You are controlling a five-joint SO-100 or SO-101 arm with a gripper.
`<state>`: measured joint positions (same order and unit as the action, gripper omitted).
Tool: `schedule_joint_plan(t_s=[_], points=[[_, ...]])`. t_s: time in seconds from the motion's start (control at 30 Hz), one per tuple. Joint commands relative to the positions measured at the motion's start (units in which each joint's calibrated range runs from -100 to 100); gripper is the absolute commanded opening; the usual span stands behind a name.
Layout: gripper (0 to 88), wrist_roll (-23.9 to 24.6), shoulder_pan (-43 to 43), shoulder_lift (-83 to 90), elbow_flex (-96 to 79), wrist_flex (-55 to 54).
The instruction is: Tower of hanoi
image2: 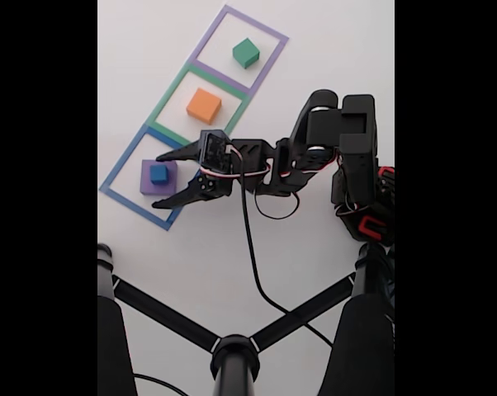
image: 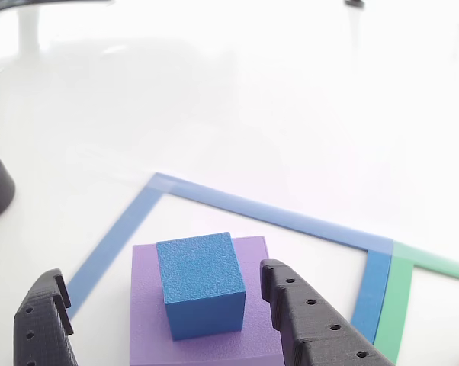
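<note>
The gripper (image: pixel 165 324) stands spread wide, holding nothing, its two black fingers (image: pixel 313 320) apart on either side of the blue cube (image: pixel 200 284). The cube sits just ahead of the gripper and between its fingers, not touched by either, resting on top of the purple block (image: pixel 256 263), which lies flat on the white tabletop (image: pixel 290 91).

In the fixed view the gripper (image2: pixel 168 177) reaches toward that same pair, blue cube (image2: pixel 158 174) on purple block (image2: pixel 147 185), inside the blue tape square (image2: pixel 116 173). Farther off, well apart from the gripper, the orange block (image2: pixel 204 106) sits in the green tape square (image2: pixel 168 95), and beyond that the green block (image2: pixel 246 53) lies in the purple tape square (image2: pixel 269 35).

The cube looks matte and slightly grainy (foam-like, by the surface), so it should be light, a little yielding and not slippery; a moderate squeeze ought to hold it without crushing. The best hold would seem to be on its two opposite side faces, about mid-height, with the fingers kept above the purple block so that only the cube lifts. Being so light, it could be nudged off centre if one finger lands before the other, and the purple base might slide along with it.
</note>
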<state>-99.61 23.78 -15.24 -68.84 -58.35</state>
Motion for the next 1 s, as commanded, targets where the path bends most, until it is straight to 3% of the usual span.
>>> schedule_joint_plan(t_s=[0.0, 0.97], points=[[26.9, -0.4, 0.0, 0.5, 0.9, -1.5], [7.1, -0.4, 1.3, -1.3, 4.3, 0.0]])
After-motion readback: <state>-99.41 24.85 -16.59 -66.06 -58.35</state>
